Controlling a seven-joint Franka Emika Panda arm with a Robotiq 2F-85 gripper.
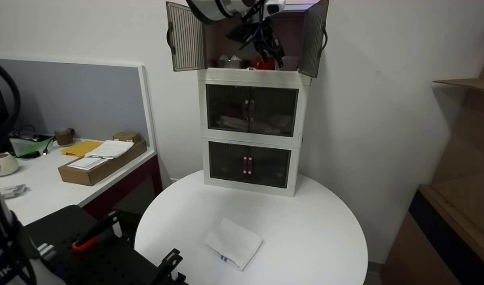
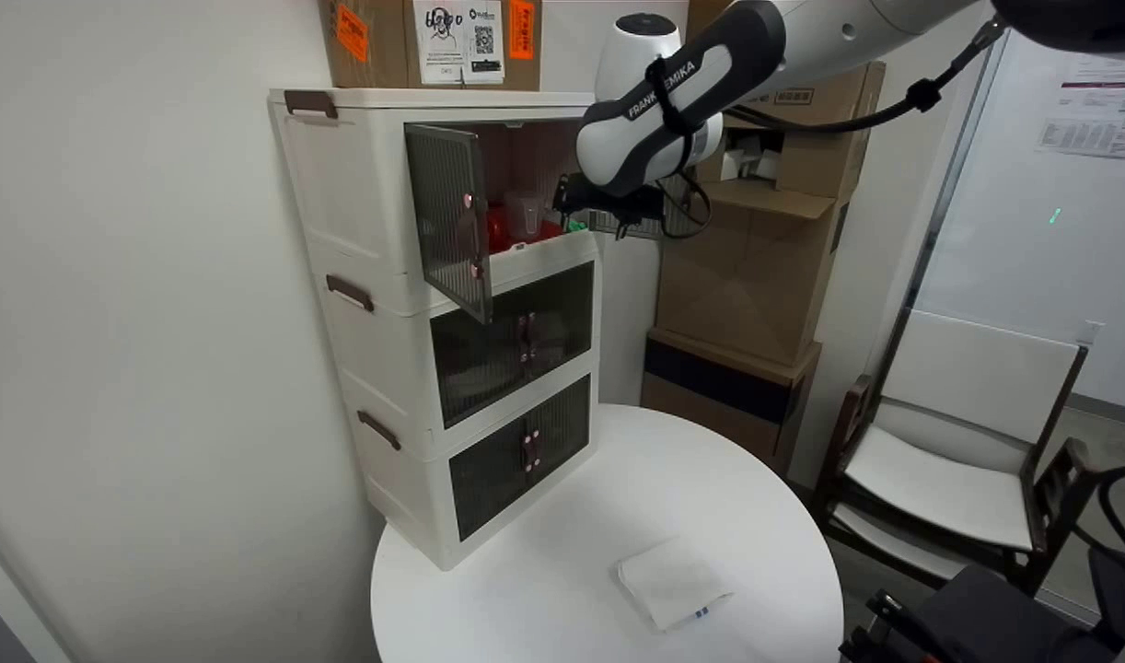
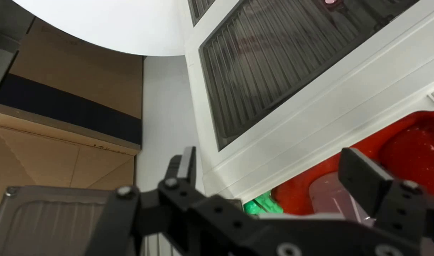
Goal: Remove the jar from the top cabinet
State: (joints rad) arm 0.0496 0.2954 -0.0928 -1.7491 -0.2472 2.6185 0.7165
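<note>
The white, boxy top cabinet [image 2: 337, 175] stands open. Before it hangs the black two-fingered gripper [image 3: 268, 155], spread, holding nothing: apparently the reaching step. Inside the cabinet sits the clear cylindrical jar [image 2: 526, 216]; next, probably align and straddle it.

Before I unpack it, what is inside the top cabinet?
A clear jar, a red item, a green item and a grey container. The arm hides part of the inside.
</note>
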